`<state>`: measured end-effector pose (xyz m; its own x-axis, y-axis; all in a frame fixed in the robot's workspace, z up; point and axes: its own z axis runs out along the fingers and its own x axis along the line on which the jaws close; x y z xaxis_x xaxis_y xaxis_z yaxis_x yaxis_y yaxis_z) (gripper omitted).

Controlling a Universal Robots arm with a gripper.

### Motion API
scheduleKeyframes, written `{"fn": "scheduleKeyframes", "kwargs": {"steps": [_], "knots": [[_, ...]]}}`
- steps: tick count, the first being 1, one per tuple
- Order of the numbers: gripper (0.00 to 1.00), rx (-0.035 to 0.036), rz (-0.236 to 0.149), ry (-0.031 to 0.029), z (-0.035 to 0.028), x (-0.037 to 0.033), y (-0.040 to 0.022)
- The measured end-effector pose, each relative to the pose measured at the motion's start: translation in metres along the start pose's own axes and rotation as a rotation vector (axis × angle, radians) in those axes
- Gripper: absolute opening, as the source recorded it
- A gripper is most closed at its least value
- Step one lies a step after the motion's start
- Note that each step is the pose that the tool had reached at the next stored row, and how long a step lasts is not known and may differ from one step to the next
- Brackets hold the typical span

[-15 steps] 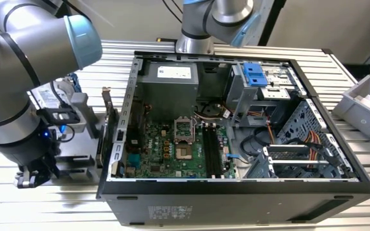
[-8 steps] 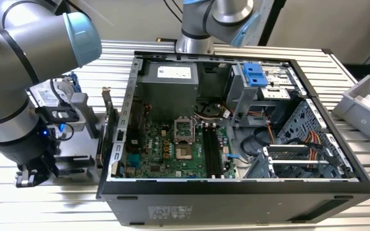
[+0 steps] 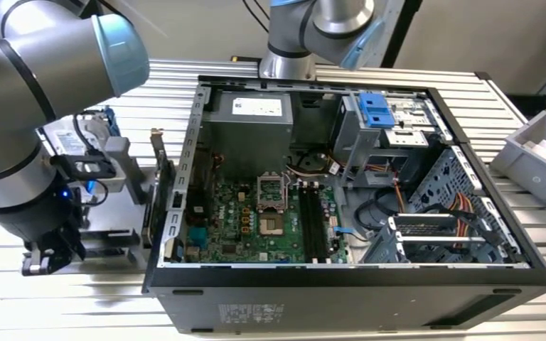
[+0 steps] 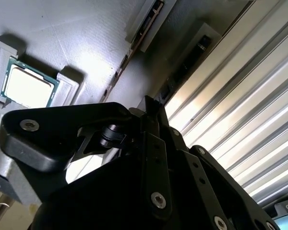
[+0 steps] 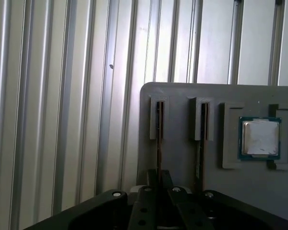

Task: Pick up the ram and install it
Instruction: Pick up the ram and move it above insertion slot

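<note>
The ram [image 5: 159, 139] stands on edge in a slot of a grey holder plate [image 5: 178, 103], the slot farther from the square silver CPU [image 5: 260, 138]. My gripper [image 5: 158, 176] sits right over that stick, and its black fingers [image 5: 151, 178] are drawn together on the board's edge. In the second wrist view the fingertips of the gripper [image 4: 152, 105] line up with the same slot. In the exterior view the gripper [image 3: 43, 261] is low at the left, beside the open computer case [image 3: 349, 298]. The long black memory slots [image 3: 316, 220] on the motherboard lie inside the case.
Another stick [image 5: 201, 120] stands in the neighbouring slot, closer to the CPU [image 4: 29, 86]. A hard drive with blue brackets [image 3: 74, 138] sits behind the gripper. A grey bin [image 3: 539, 156] is at the exterior view's right. The table is ribbed aluminium [image 5: 62, 96].
</note>
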<state>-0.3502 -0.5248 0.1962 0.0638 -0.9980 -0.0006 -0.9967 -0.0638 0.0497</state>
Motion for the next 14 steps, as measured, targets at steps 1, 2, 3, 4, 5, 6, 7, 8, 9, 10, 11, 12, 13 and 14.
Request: {"fn": "scheduleKeyframes", "kwargs": {"steps": [1, 2, 3, 4, 5, 6, 7, 8, 9, 10, 11, 12, 13, 14], "knots": [[0.00, 0.0001, 0.000, 0.0000, -0.0005, 0.0000, 0.0000], [0.00, 0.0000, 0.000, 0.0000, -0.0011, 0.0000, 0.0000], [0.00, 0.0001, 0.000, 0.0000, -0.0016, 0.0000, 0.0001], [0.00, 0.0000, 0.000, 0.0000, -0.0022, 0.0000, 0.0001], [0.00, 0.0001, 0.000, 0.0000, -0.0027, 0.0000, 0.0001], [0.00, 0.0000, 0.000, 0.0000, -0.0034, 0.0000, 0.0002], [0.00, 0.0001, 0.000, -0.0001, -0.0040, 0.0000, 0.0002], [0.00, 0.0002, 0.000, -0.0001, -0.0045, 0.0000, 0.0002], [0.00, 0.0000, 0.000, 0.0000, -0.0052, 0.0000, 0.0002], [0.00, 0.0001, 0.000, -0.0001, -0.0058, 0.0000, 0.0003], [0.00, 0.0001, 0.000, 0.0000, -0.0064, 0.0000, 0.0003], [0.00, 0.0001, 0.000, 0.0000, -0.0070, 0.0000, 0.0003], [0.00, 0.0001, 0.000, 0.0000, -0.0078, 0.0000, 0.0004], [0.00, 0.0000, 0.000, 0.0000, -0.0088, 0.0000, 0.0005]]}}
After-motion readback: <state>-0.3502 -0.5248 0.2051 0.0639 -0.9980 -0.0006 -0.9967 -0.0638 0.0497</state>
